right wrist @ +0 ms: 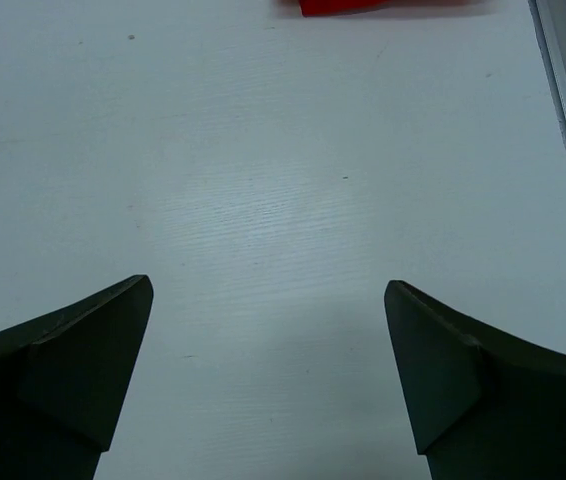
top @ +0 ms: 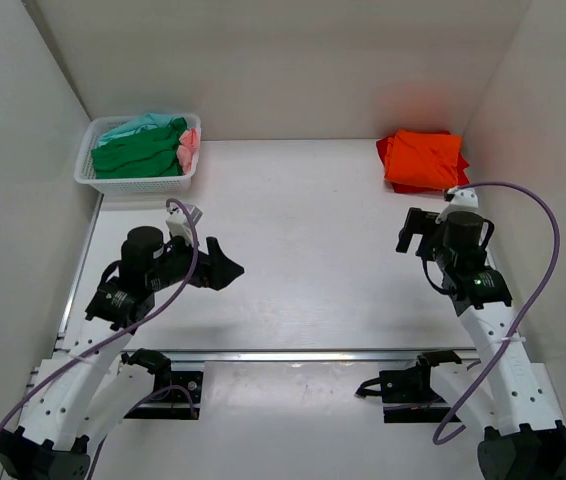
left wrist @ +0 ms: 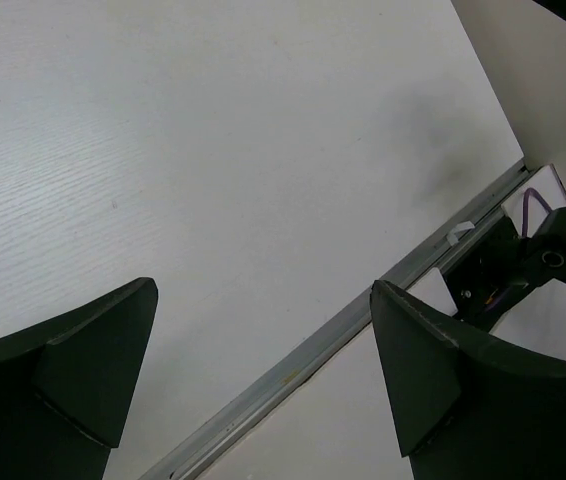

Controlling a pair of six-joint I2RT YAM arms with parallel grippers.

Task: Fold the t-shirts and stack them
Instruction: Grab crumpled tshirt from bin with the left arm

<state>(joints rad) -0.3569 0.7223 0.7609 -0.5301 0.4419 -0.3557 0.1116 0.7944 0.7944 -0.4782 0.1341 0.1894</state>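
Observation:
A folded orange t-shirt (top: 423,159) lies at the table's back right; its near edge shows at the top of the right wrist view (right wrist: 363,6). A bright green shirt (top: 139,155), a teal one (top: 138,126) and a pink one (top: 190,147) lie crumpled in a white mesh basket (top: 88,172) at the back left. My left gripper (top: 225,267) is open and empty over the bare table, left of centre (left wrist: 263,290). My right gripper (top: 410,232) is open and empty, just in front of the orange shirt (right wrist: 268,290).
White walls close in the table on the left, back and right. A metal rail (top: 303,354) runs along the near edge, also in the left wrist view (left wrist: 293,375). Purple cables (top: 543,260) loop from both arms.

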